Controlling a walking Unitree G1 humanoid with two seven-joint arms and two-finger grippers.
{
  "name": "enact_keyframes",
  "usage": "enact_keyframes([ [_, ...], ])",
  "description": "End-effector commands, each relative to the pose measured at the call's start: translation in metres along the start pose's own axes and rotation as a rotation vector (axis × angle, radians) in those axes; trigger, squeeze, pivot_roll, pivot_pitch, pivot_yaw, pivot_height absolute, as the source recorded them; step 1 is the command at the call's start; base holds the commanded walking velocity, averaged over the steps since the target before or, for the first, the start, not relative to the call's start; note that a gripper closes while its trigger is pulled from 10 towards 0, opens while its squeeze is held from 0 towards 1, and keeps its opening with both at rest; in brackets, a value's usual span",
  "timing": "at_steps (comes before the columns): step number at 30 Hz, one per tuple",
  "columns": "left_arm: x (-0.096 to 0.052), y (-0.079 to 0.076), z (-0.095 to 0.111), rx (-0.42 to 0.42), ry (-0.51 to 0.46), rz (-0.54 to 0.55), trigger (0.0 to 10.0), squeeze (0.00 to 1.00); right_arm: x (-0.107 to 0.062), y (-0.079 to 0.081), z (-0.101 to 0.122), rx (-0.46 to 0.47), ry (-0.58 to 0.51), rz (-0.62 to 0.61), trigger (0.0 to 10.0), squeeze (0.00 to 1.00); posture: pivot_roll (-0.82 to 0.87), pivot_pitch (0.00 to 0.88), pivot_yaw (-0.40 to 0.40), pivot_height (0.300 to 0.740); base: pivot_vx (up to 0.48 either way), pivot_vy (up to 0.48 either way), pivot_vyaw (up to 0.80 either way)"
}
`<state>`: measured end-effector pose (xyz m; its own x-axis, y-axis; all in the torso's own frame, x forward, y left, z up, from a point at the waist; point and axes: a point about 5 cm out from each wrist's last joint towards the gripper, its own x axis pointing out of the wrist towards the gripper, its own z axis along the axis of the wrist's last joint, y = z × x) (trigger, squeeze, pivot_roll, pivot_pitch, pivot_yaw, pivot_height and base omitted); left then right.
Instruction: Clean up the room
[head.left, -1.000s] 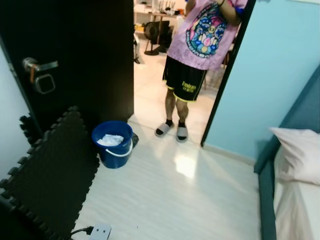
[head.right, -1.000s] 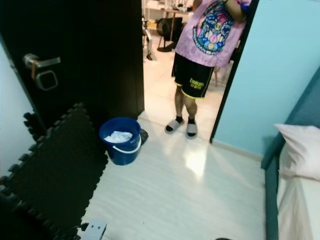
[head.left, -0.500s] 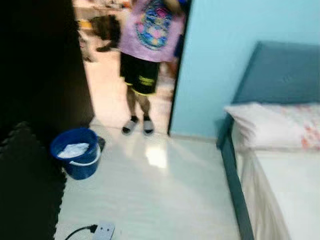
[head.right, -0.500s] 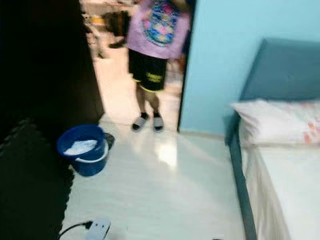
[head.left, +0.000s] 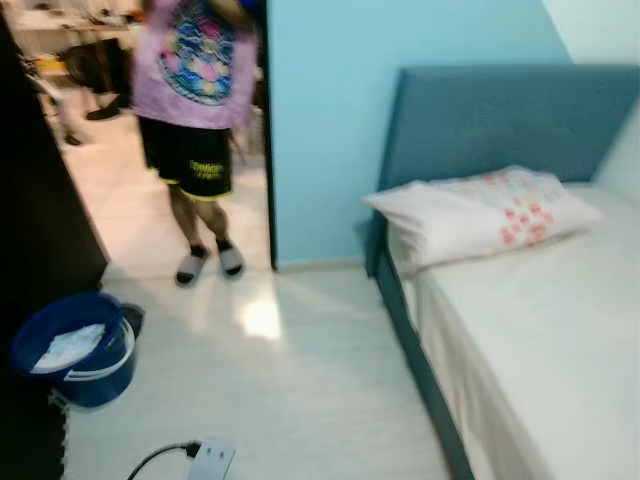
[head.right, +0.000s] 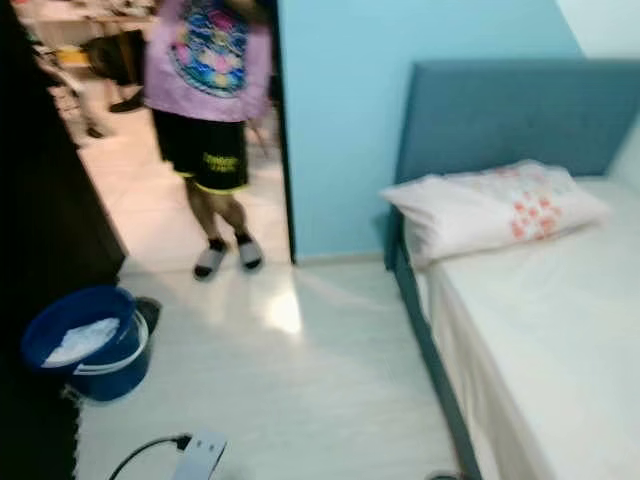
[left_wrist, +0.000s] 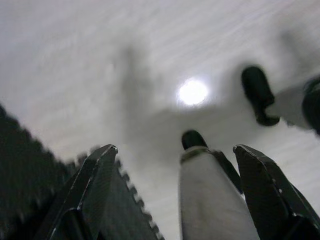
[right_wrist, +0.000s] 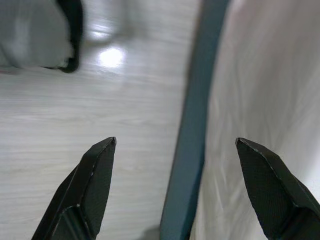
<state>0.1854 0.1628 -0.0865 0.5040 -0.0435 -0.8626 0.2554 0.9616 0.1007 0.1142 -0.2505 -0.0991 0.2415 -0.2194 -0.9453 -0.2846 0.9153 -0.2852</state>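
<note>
A bed (head.left: 540, 330) with a pale sheet and a blue-grey padded headboard (head.left: 490, 115) takes up the right side of the room, standing against a light blue wall (head.left: 330, 110). A white pillow (head.left: 480, 210) with small red prints lies at the head end, touching the headboard. The pale wooden floor (head.left: 300, 400) stretches from the bed frame to an open doorway, where a person (head.left: 195, 120) in a pink printed shirt, black shorts and slippers stands.

At the left edge a dark door (head.left: 40, 220) stands open, and just beside it on the floor sits a blue bucket (head.left: 75, 350) with a white handle and something white crumpled inside. Nearer the camera, a white part of the robot's own arm with a black cord shows above the floor, well apart from the bed.

The left gripper (left_wrist: 175, 165) hangs over the floor with its fingers spread wide and nothing between them. The right gripper (right_wrist: 175, 160) hangs likewise, fingers wide apart, above the edge of the blue bed frame (right_wrist: 192, 135) and the floor beside it.
</note>
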Motion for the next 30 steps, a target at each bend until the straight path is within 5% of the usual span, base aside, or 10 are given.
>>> enact_keyframes([
  [1,-0.001,0.000,-0.008,0.014,0.020,0.011,10.0,0.00,0.000,0.007,0.002,-0.005,-0.012,0.012,10.0,0.00,0.08,0.000,-0.003,0.729,0.000,0.000,-0.75],
  [14,-0.001,0.004,-0.007,0.022,-0.006,0.052,10.0,0.00,0.000,0.027,0.009,0.002,-0.021,0.017,10.0,0.00,0.08,0.000,0.002,0.729,0.000,0.000,-0.75],
  [30,-0.001,0.002,-0.007,-0.013,-0.010,0.034,10.0,0.00,0.000,0.019,0.010,0.010,-0.022,-0.009,10.0,0.00,0.08,0.000,0.005,0.729,0.000,0.000,-0.75],
])
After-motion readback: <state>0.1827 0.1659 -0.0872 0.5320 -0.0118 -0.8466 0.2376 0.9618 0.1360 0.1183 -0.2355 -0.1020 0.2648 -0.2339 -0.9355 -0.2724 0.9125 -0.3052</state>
